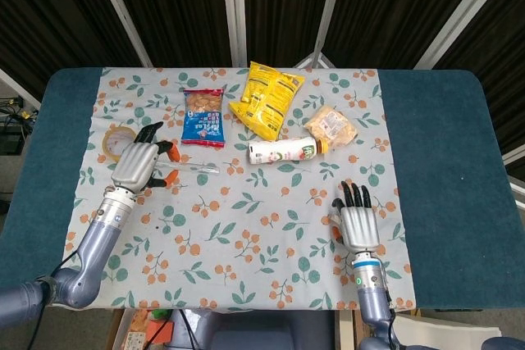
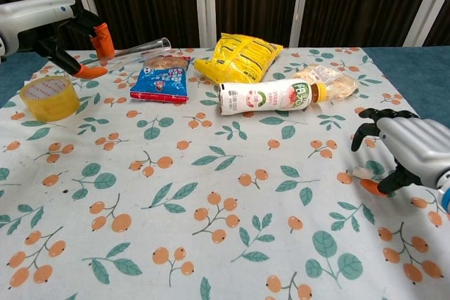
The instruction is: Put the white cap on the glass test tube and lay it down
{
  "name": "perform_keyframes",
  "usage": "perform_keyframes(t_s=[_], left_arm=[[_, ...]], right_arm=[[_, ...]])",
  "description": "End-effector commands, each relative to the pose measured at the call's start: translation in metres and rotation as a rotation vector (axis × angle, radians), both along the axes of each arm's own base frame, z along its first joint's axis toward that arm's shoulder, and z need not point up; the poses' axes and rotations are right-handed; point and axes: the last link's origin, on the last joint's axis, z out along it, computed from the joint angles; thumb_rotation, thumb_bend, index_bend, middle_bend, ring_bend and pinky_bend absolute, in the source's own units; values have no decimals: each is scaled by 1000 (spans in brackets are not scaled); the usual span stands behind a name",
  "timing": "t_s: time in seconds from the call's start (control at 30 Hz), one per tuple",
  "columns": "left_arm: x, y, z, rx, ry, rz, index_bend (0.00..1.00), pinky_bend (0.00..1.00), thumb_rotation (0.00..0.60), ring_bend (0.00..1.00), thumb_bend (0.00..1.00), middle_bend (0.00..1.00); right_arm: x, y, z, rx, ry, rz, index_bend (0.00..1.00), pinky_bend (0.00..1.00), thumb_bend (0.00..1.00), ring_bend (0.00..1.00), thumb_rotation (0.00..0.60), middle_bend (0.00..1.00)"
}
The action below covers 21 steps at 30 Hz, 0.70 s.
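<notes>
No brand or printed wording can be read with certainty on any package; only blurred graphics are seen on the blue snack packet (image 2: 161, 76), the crinkled yellow chip bag (image 2: 241, 57) and the label of the white plastic drink bottle (image 2: 264, 96), which is laid on its side with its orange cap to the right. A clear wrapper of pale biscuits (image 2: 325, 79) lies just right of the bottle, and a roll of yellowish translucent tape (image 2: 48, 97) sits flat at the far left. Everything rests on a table (image 1: 435, 137) of dark teal, covered by a white cloth (image 2: 211, 194) printed with orange fruit and green leaves.

The glass test tube (image 2: 143, 47) is a slender clear cylinder, pinched at its left end by the orange-tipped fingers of the left robot hand (image 2: 67, 29) and held above the cloth at the far left. Its long axis runs left to right, slightly raised toward the right, with the open mouth pointing right toward the blue packet.

The white cap (image 2: 361, 172), a small stubby cylinder, lies on the cloth at the near right. The right robot hand (image 2: 401, 149) is arched over it with fingers curled down; the orange thumb tip is just beside the cap, but whether the cap is gripped cannot be told.
</notes>
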Motion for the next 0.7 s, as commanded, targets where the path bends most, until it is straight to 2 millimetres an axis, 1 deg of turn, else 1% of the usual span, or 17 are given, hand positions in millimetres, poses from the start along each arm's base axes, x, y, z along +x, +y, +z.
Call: perform_keyframes(t_s=[0.03,0.1,0.33,0.7], left_arm=[[-1,1,1,2,1,1,696,0,600,45,505,462],[-1,1,1,4,2,1,696,0,600,45,505,462],[0,2,2,11,-1,2,696,0,600,45,505,460],[0,2,3,11,3,0,696,0,600,45,505,459]], right_arm=[[-1,-3,-1,-3,4,-13,362,0,319,0,600,101],[-1,-3,-1,-4,-2,-20,363,0,319,0,600,101],[-3,-4,-4,-4,-3,-28,423,0,319,0,600,101],[-7,-8,-5,-15,-5,-43,424,0,319,0,600,101]])
